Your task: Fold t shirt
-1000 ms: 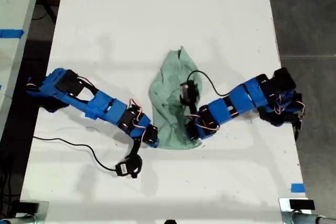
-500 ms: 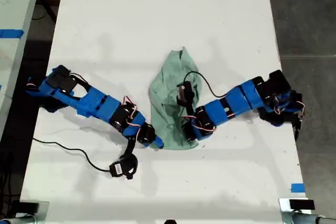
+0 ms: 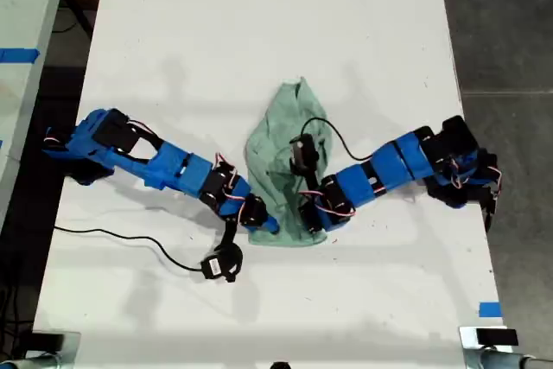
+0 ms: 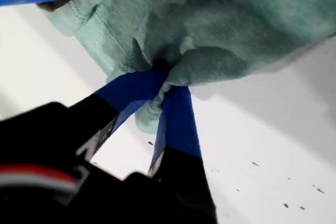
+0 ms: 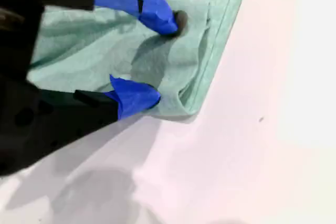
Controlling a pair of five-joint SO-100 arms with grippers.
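Pinching t shirt [image 4: 220, 19] hem: my first pincer [image 4: 167, 88].

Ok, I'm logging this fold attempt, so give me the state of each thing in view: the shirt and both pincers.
t shirt: bunched and wrinkled on the white table, not yet folded flat.
my first pincer: shut on a pinched bunch of the t shirt's edge.
my second pincer: open, its fingertips pressed on the cloth near a hemmed corner.
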